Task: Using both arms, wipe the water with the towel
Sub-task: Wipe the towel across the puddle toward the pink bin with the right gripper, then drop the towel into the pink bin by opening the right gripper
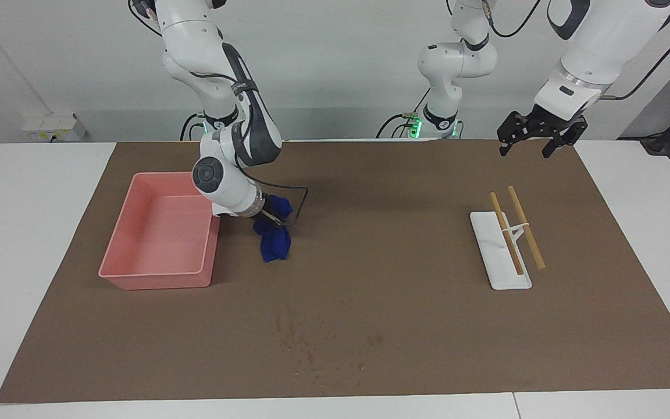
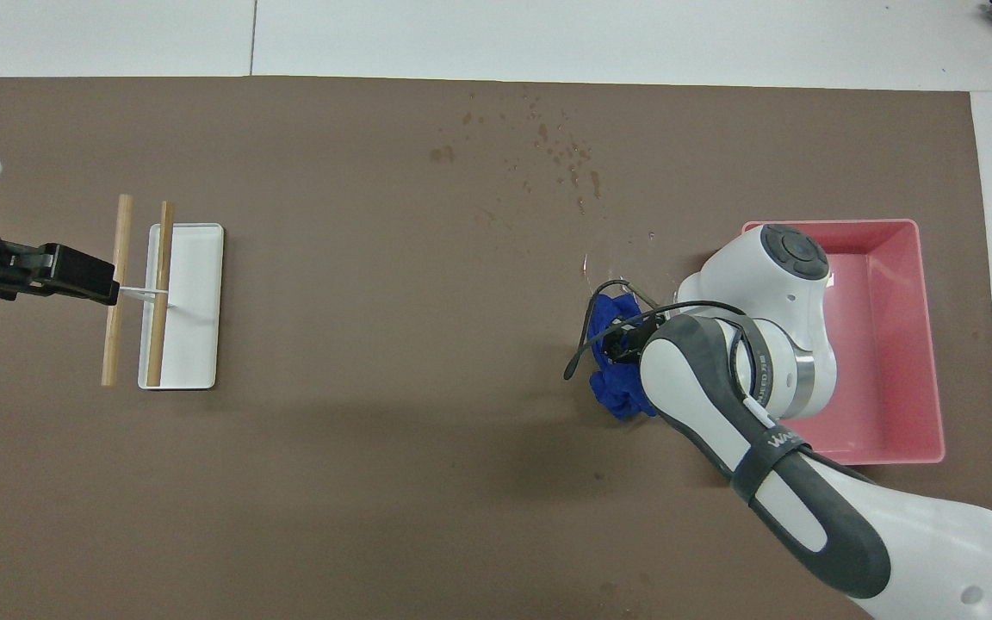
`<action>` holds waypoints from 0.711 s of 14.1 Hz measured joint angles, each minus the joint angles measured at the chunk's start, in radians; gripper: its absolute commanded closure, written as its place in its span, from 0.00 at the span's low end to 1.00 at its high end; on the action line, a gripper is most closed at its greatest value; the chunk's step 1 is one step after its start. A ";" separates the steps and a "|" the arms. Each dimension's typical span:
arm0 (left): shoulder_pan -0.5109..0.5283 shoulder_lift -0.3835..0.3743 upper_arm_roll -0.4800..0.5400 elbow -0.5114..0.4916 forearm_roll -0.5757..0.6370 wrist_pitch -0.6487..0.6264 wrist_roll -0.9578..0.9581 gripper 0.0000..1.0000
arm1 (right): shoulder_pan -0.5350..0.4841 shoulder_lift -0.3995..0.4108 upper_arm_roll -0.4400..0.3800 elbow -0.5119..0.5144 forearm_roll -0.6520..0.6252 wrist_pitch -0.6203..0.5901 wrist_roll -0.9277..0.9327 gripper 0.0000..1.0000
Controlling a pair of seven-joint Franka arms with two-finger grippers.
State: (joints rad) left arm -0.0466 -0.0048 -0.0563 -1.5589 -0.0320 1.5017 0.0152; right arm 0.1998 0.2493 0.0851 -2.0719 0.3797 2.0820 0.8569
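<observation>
The water (image 1: 300, 343) is a scatter of dark specks on the brown mat near the table edge farthest from the robots, also visible from overhead (image 2: 565, 155). The blue towel (image 1: 274, 243) hangs bunched from my right gripper (image 1: 269, 220), which is shut on its upper end beside the pink tray. From overhead the towel (image 2: 615, 387) shows partly under the right arm's wrist. My left gripper (image 1: 535, 139) hovers open and holds nothing, high over the mat's edge at the left arm's end. From overhead the left gripper (image 2: 91, 280) reaches in beside the wooden sticks.
A pink tray (image 1: 154, 279) sits at the right arm's end, its rim (image 2: 931, 344) close to the towel. A white tray (image 1: 506, 273) carrying two wooden sticks (image 1: 524, 227) on a small stand lies at the left arm's end. Two slimmer white arms stand at the robots' end.
</observation>
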 measured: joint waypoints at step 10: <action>0.003 -0.007 0.004 -0.010 0.000 0.000 0.003 0.00 | -0.062 -0.155 -0.004 0.049 -0.058 -0.014 0.022 1.00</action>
State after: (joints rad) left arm -0.0437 -0.0116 -0.0522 -1.5685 -0.0321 1.5017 0.0179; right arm 0.1382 0.0943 0.0811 -2.0226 0.3216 2.0677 0.8784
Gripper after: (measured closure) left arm 0.000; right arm 0.819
